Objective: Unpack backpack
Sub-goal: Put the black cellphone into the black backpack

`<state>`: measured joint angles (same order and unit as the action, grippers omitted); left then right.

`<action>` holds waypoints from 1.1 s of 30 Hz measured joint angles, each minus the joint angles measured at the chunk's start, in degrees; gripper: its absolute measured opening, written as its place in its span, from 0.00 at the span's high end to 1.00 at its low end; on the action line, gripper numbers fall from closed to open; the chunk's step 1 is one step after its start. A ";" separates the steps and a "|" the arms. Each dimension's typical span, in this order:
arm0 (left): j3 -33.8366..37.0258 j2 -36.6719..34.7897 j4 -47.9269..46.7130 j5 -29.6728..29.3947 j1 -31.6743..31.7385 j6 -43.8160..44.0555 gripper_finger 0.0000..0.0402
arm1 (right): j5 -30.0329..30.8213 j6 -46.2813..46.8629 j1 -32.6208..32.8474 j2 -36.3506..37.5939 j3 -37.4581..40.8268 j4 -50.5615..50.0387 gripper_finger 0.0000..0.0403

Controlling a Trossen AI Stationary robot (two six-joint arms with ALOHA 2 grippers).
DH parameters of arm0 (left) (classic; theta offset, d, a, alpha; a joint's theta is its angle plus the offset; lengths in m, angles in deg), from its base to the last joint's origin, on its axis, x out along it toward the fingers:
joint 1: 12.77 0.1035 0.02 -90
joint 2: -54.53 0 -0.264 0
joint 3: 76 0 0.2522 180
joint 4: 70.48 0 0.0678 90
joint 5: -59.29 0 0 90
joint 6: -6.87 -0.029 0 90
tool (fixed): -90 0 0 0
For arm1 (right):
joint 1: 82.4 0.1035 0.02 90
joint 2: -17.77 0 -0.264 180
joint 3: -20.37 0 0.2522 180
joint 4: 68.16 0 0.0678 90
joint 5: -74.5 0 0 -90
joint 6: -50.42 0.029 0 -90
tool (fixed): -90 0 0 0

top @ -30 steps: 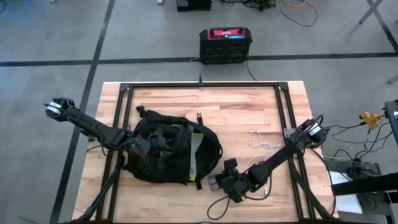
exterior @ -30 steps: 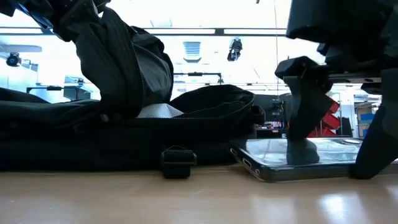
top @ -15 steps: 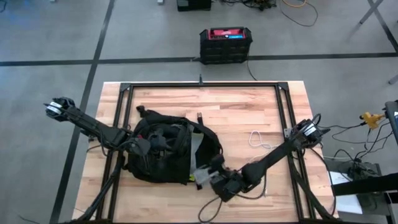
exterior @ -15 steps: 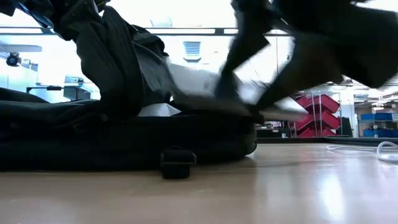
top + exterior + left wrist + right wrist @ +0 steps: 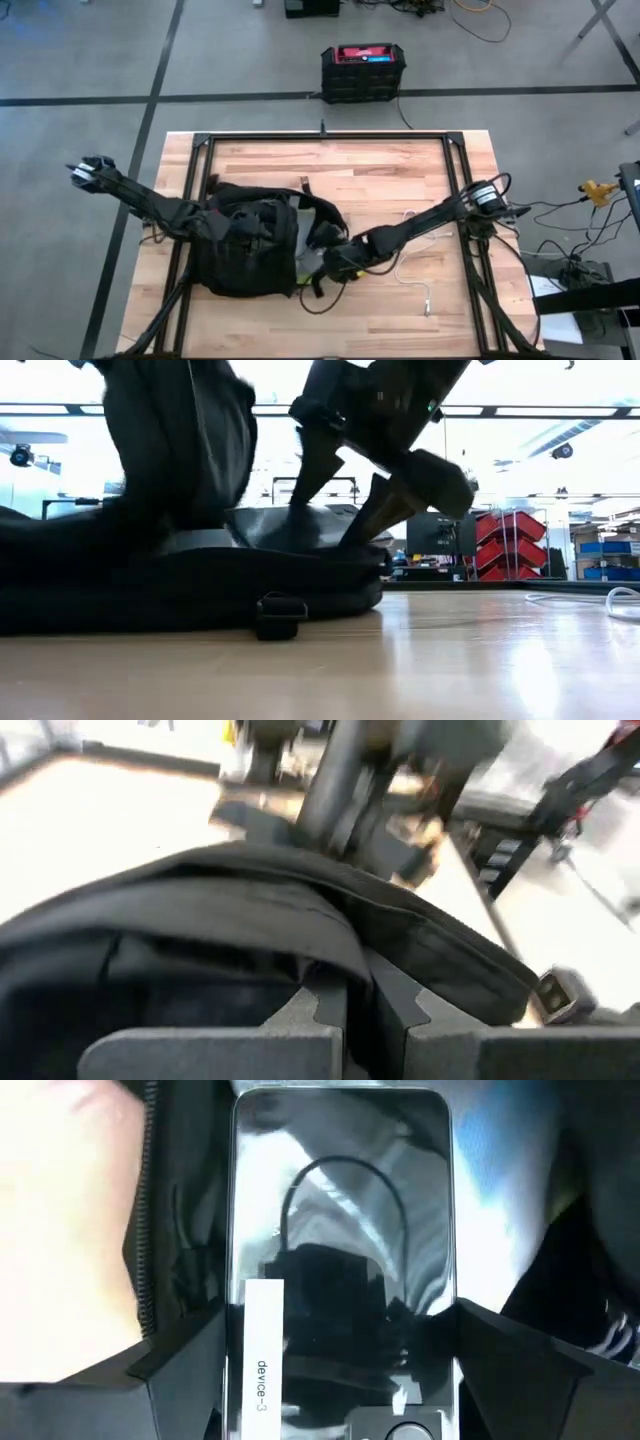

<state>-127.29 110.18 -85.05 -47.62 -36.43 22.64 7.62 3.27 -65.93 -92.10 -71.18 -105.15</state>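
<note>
Holding, left arm: the left gripper (image 5: pixel 240 228) sits on top of the backpack (image 5: pixel 245 252), and in the left wrist view its jaws are closed down to a thin gap with a fold of the black fabric pinched between them, apparently lifting the bag's mouth.
Backpack: it lies flat on the left half of the desk (image 5: pixel 380 170), its opening turned toward the right arm; a pale lining and a yellow-green edge show at that opening.
Backpack contents: from above, nothing inside can be made out beyond the lining; the interior is in shadow.
Right arm: the right gripper (image 5: pixel 335 262) is at the bag's opening, its jaws spread to the width of a smartphone (image 5: pixel 340 1260) and gripping it by its long edges; a white sticker on the glass reads "device-3".
Phone position: the right wrist view shows black fabric and a zip line on both sides of it, so it seems to be at or inside the mouth; whether it is coming out or going in I cannot tell.
Desk, right of the bag: a white cable (image 5: pixel 410 250) lies loose near the right arm.
Risk: the phone is held only by its smooth edges, so a snag on the zip or fabric could twist it loose.
Risk: if the left jaws lose the fold, the opening may sag onto the phone.
Risk: the arm could drag the loose cable.
</note>
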 joint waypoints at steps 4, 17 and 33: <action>-2.74 -0.65 -1.18 0.16 -0.02 -4.59 1.00 | 0.61 -10.83 0.28 -1.35 -3.28 1.50 0.17; -4.67 -0.98 -2.92 -0.50 0.22 -7.81 1.00 | -8.94 -11.67 -5.83 -9.88 -12.51 7.16 0.12; -3.08 -1.27 -5.40 -0.69 0.00 -4.02 1.00 | -13.05 33.08 -1.22 2.42 -20.05 -37.91 0.06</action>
<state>-130.37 108.91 -90.45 -48.31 -36.43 18.63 -5.44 36.34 -67.16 -89.68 -91.23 -143.06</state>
